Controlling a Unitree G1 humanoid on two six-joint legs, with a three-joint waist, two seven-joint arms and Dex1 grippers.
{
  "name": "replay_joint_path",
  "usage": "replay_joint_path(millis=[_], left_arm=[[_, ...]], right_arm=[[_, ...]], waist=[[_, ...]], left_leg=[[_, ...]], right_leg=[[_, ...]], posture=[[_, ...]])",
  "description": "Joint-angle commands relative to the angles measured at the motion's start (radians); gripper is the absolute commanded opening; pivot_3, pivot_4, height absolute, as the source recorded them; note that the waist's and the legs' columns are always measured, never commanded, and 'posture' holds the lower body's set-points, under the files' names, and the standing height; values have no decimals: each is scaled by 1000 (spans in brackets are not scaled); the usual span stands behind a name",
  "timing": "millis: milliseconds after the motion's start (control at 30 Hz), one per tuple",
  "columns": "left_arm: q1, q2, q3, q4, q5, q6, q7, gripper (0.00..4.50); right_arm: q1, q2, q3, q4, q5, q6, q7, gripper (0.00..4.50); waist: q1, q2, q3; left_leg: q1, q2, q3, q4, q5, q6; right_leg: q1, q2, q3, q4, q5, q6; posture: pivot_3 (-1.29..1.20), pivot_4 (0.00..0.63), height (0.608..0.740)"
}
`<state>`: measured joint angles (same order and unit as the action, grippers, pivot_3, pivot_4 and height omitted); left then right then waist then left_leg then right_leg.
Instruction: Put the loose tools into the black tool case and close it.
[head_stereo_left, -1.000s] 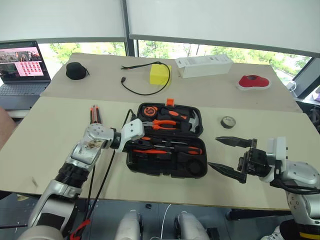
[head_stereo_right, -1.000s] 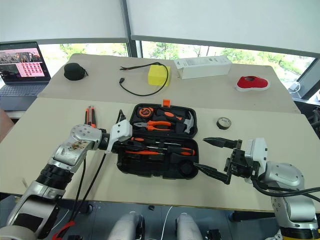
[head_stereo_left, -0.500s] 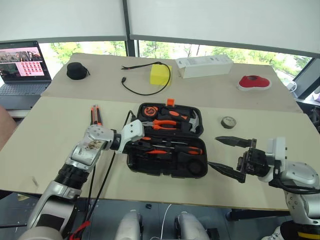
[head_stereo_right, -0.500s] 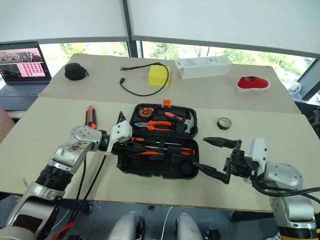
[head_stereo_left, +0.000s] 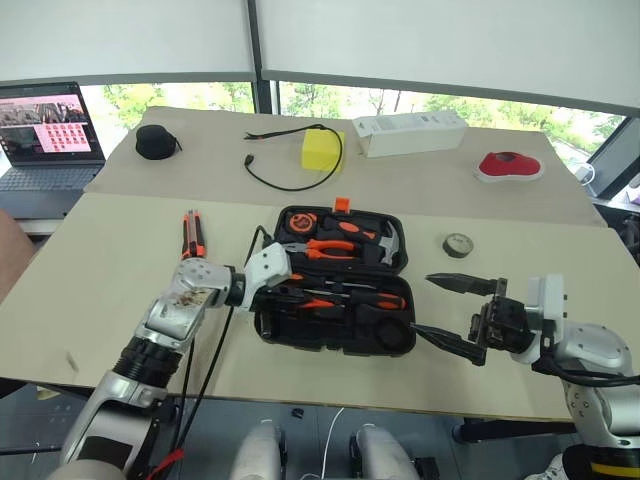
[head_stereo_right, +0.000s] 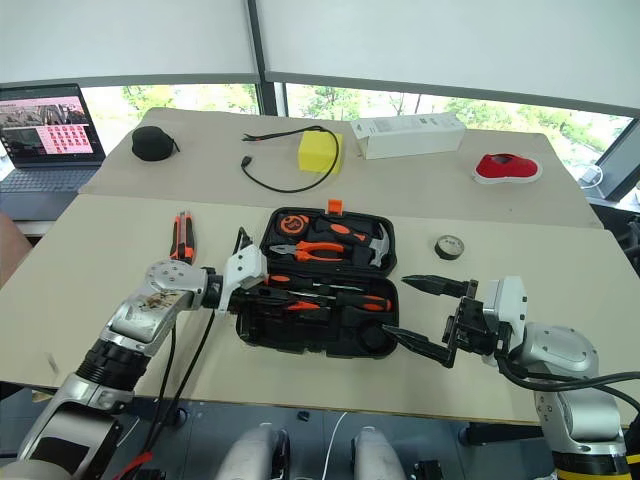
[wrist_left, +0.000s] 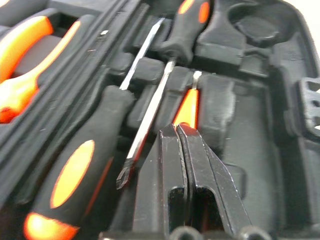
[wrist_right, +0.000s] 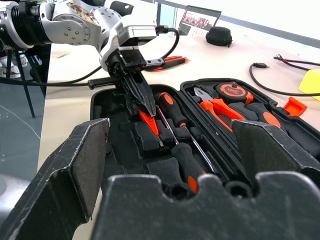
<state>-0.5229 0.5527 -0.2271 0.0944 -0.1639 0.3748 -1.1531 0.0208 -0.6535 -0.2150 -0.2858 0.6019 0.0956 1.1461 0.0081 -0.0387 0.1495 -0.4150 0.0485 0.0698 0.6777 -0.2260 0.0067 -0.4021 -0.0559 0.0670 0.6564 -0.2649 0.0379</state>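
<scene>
Tool case (head_stereo_left: 335, 285), black and hinged, is seen lying open on the worktop (head_stereo_left: 100, 270), and the left end effector (wrist_left: 182, 150) is reached into its near half with both fingers pressed together. Whether the small orange tester screwdriver (wrist_left: 187, 107) at its tips is gripped or only touched cannot be told. Beside that tester, two long screwdrivers (head_stereo_left: 350, 296) with orange-and-black handles are laid in the moulded slots of the same half. In the far half, orange-handled pliers (head_stereo_left: 322, 247), a hammer (head_stereo_left: 385, 240) and a round tape measure (head_stereo_left: 298, 221) are seated. An orange latch (head_stereo_left: 340, 204) is seen at the far edge of the case.

The right end effector (head_stereo_left: 450, 312) is held spread wide and empty, just off the right end of the case. A small black tape roll (head_stereo_left: 457, 244) is left on the worktop beyond it. An orange-and-black utility knife (head_stereo_left: 191, 232) is left on the worktop to the left of the case.
</scene>
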Motion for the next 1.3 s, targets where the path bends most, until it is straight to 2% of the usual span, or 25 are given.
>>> replay_joint_path(millis=[33, 133, 233, 333, 367, 400, 567, 700, 833, 967, 1067, 1200, 1300], left_arm=[[73, 8, 139, -75, -103, -33, 27, 76], [216, 33, 298, -170, -190, -75, 49, 76], [401, 37, 488, -271, -285, -119, 72, 813], [586, 34, 685, -294, -312, -169, 128, 1987], [633, 27, 738, -294, -321, -176, 150, 2227], [681, 17, 794, -287, -322, -191, 181, 2698], [852, -53, 992, -239, -316, -226, 349, 4365], [899, -88, 1030, -250, -317, -185, 463, 4440], [843, -54, 975, -341, -366, 38, 608, 4440], [643, -7, 927, -414, -458, 304, 788, 4440], [403, 9, 795, -376, -415, 457, 931, 4440], [223, -14, 690, -273, -328, 504, 1042, 4440], [79, -62, 599, -111, -244, 447, 1098, 4440]], right_arm=[[-10, 5, -20, -4, 3, -35, -2, 4500], [-13, 5, -34, 14, 8, -54, 9, 4500], [-17, -5, -54, 64, 4, -87, 31, 4500], [-22, 0, -72, 133, -19, -157, 52, 4500], [-24, 5, -77, 153, -25, -180, 58, 4500], [-25, 10, -81, 174, -32, -206, 62, 4500], [-14, 34, -97, 256, -29, -291, 84, 4500], [-9, 39, -103, 281, 5, -268, 86, 4500], [-19, 36, -84, 250, 14, -255, 98, 4500], [-57, 46, -59, 182, 36, -214, 63, 4500], [-114, 69, -21, 112, 58, -161, 13, 4500], [-140, 83, 6, 71, 75, -106, -12, 4500], [-166, 103, 17, 59, 79, -86, -39, 4500]], waist=[[-7, 0, 0], [-19, 0, 0], [-25, 0, 0], [-23, 0, 0], [-23, 0, 0], [-23, 0, 0], [-15, 0, 0], [-15, -1, 0], [-6, -1, 0], [-3, -1, 0], [-8, -2, 0], [-13, -2, 0], [-19, -3, 1]], left_leg=[[0, 0, 0, 0, 0, 0], [-1, 1, -4, -1, 0, 0], [0, 2, -6, -2, 0, 0], [1, 2, -5, -2, 0, 0], [1, 2, -5, -2, 0, 0], [1, 2, -5, -2, 0, 0], [2, 2, -5, -2, 0, 0], [3, 2, -4, -2, 0, 0], [3, 2, -4, -2, 0, 0], [5, 2, -5, -1, 0, 0], [7, 1, -5, -1, 0, 0], [9, 0, -6, -2, 0, -1], [8, 0, -6, -4, -1, -1]], right_leg=[[0, 0, 0, 0, 0, 0], [-2, 0, 1, 0, 0, 0], [-2, -1, 1, 0, 0, 0], [-1, -2, 1, 0, 0, 0], [-1, -3, 1, 0, 0, 0], [-1, -3, 1, 0, 0, 0], [1, -4, 0, -1, 0, 0], [1, -4, 0, -1, 0, 0], [1, -4, -1, -1, 0, -1], [3, -3, -1, 1, 0, -1], [5, -3, 0, 1, 0, -1], [7, -2, 0, 0, 0, -1], [6, -2, 0, -1, 0, -1]], posture=[[0, 150, 740], [0, 150, 740], [0, 150, 740], [0, 150, 740], [0, 150, 740], [0, 150, 740], [0, 150, 740], [0, 150, 740], [0, 150, 740], [0, 150, 740], [0, 150, 740], [0, 150, 740], [0, 150, 740]])
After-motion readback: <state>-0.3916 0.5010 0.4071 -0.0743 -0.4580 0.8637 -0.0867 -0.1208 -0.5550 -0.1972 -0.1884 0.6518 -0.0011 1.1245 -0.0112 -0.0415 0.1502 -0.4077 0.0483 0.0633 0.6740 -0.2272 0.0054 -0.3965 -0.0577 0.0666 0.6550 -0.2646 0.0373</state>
